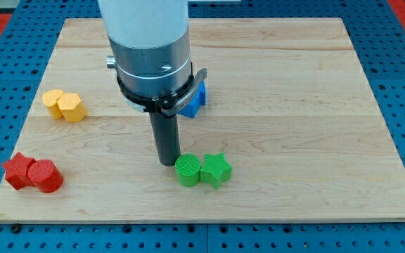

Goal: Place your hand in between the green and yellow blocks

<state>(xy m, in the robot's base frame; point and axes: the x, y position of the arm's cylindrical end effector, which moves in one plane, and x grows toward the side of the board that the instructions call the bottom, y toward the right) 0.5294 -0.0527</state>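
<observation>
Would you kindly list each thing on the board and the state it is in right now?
My tip: down on the board, just left of the green cylinder.
Green cylinder: touching the green star.
Green star: upright.
Yellow blocks: two, touching, far left.
Red blocks: two, touching.
Blue block: partly hidden behind the arm.

No readable text, label, brand, number or sign appears anywhere on the pale wooden board (pixel 294 105), the coloured plastic blocks or the grey-and-white robot arm (pixel 150 49) above it.
</observation>
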